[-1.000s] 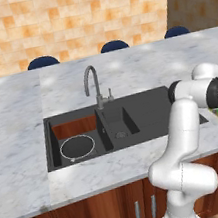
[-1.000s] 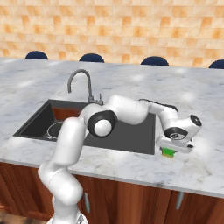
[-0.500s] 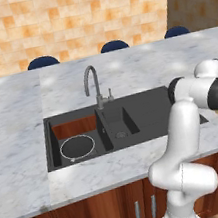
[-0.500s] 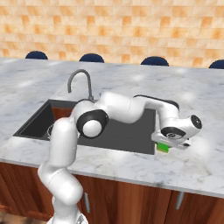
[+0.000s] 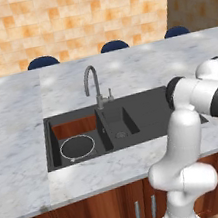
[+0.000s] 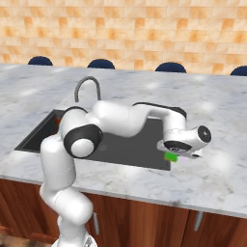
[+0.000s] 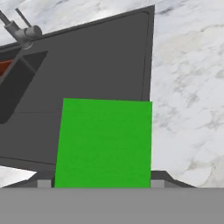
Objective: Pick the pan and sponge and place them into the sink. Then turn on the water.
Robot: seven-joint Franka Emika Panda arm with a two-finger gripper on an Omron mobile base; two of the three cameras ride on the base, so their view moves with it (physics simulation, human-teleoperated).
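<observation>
The sponge, at lower centre, is being gripped by the gripper for transfer into the sink, upper left.

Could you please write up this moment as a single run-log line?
pan: in larger basin of sink | sponge: held between gripper fingers, above drainboard edge | faucet: no water visible
</observation>
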